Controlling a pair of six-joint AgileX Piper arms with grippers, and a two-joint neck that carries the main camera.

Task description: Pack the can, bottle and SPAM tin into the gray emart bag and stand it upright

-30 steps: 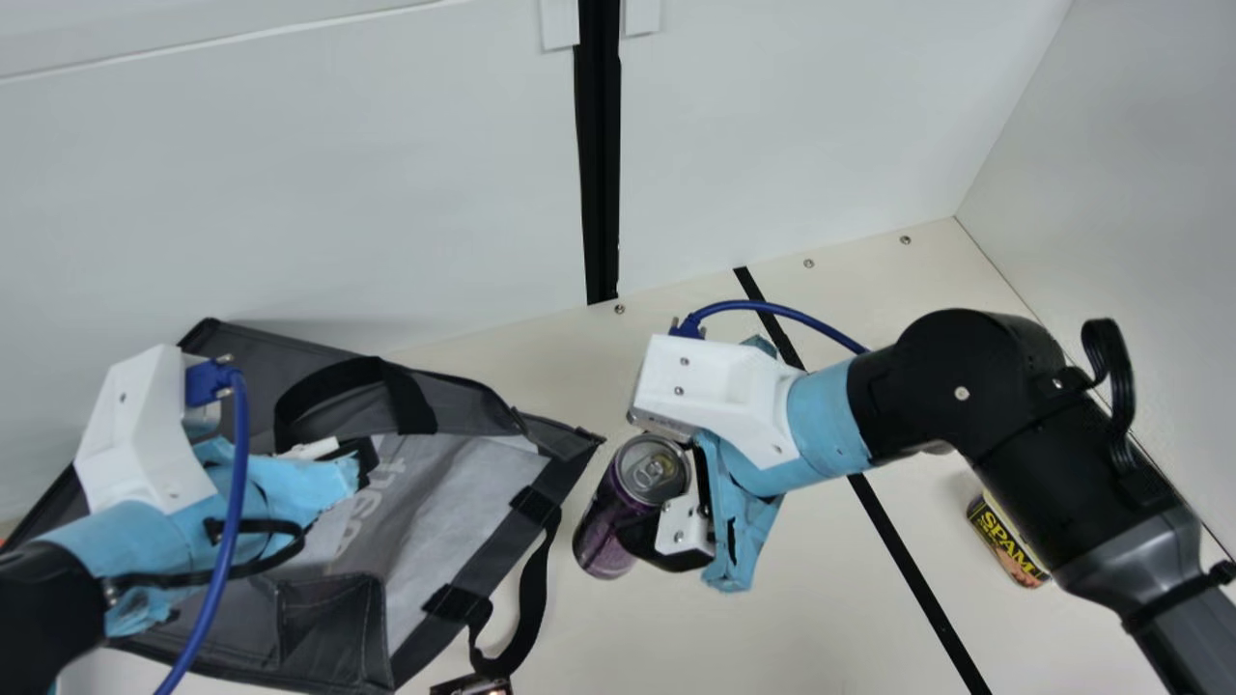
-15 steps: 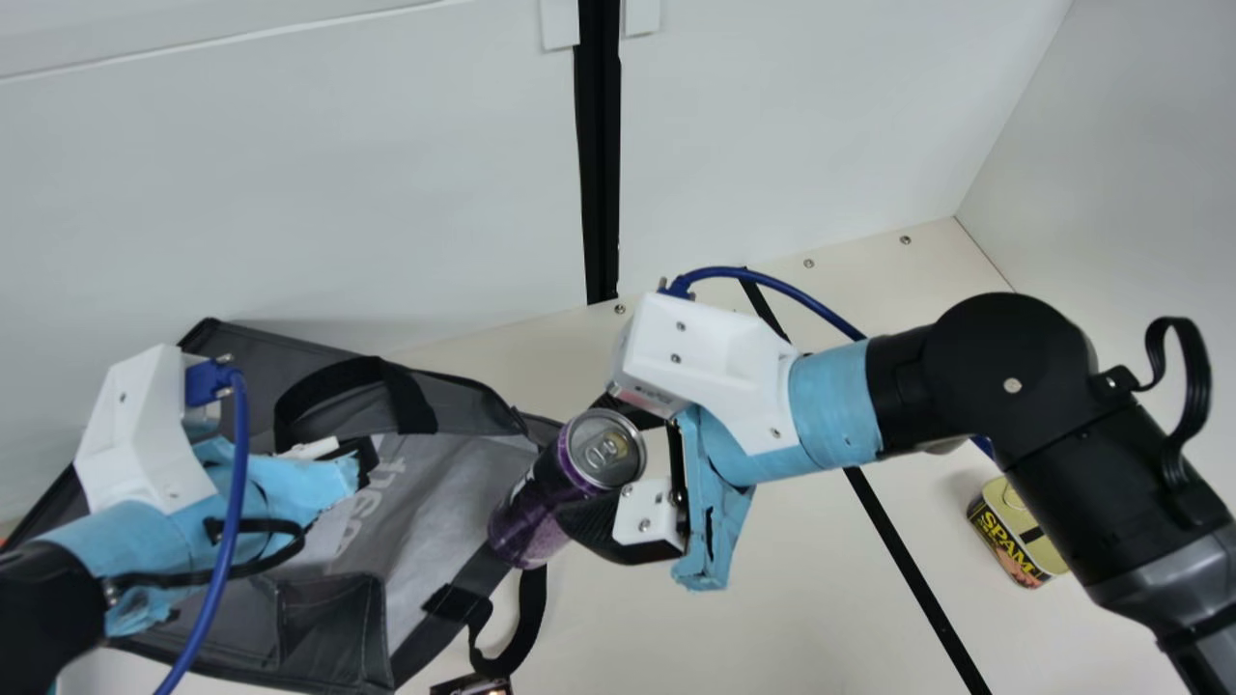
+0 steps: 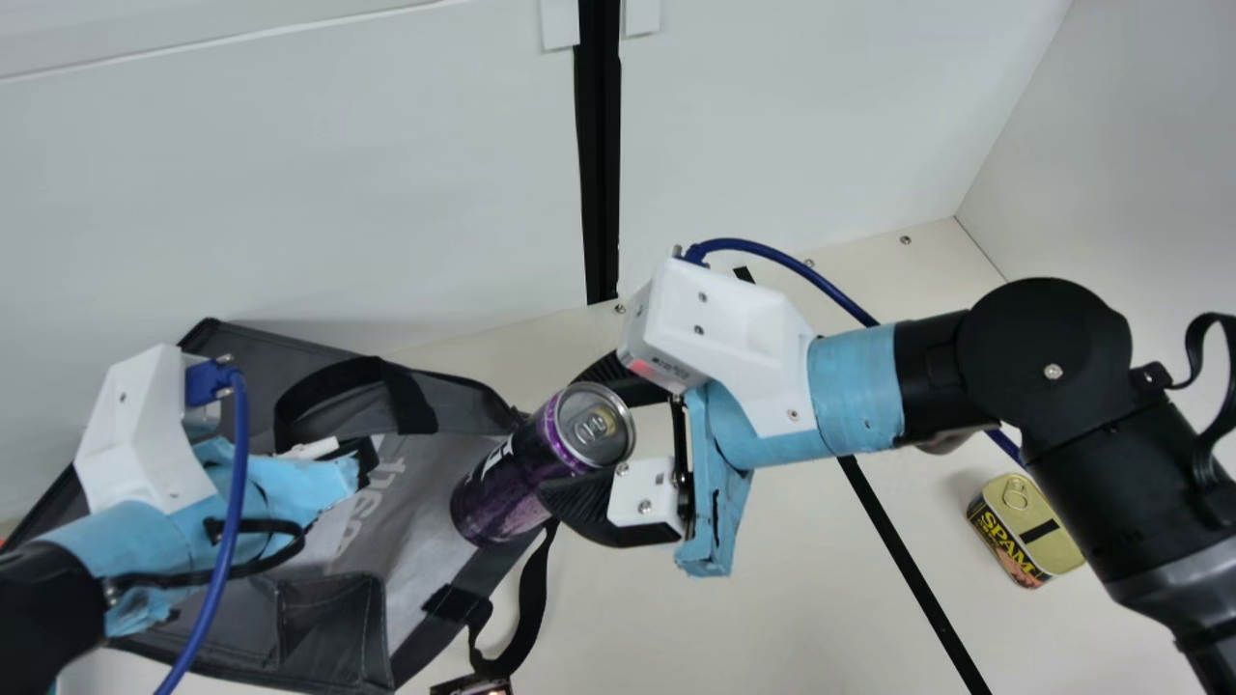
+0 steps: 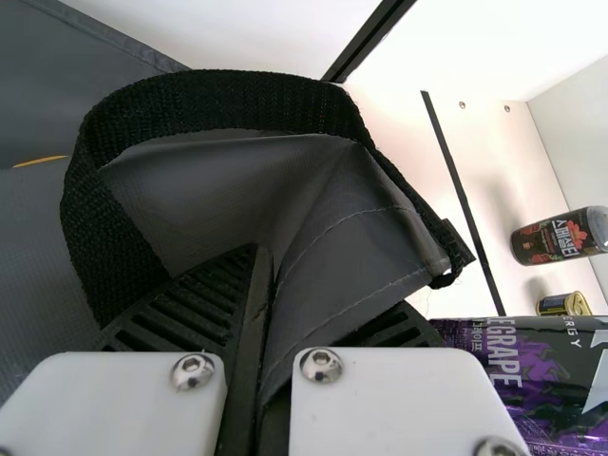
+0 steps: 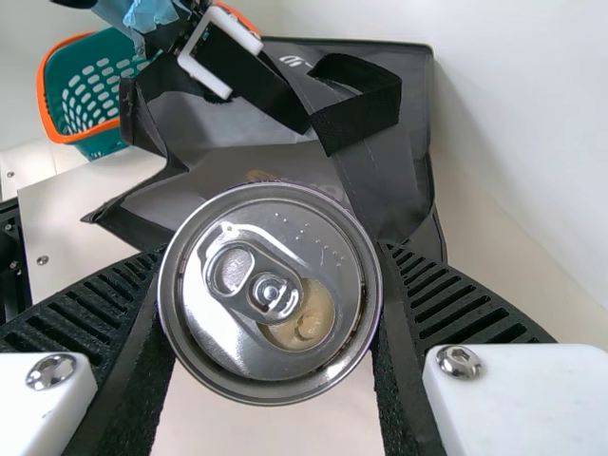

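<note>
gripping the purple-and-black cylindrical can (image 3: 502, 487) between its spread fingers, the right gripper (image 3: 560, 434) holds it tilted, silver lid toward the wrist, near the edge of the dark gray fabric bag with black strap handles (image 3: 454, 410). the left gripper (image 3: 365, 461) is closed on a fold of the bag, beside one handle. the gold-topped rectangular spam tin (image 3: 1043, 541) sits on the cream table (image 3: 792, 598), near the dark-labelled cylindrical bottle (image 4: 553, 237) in the left wrist view.
</note>
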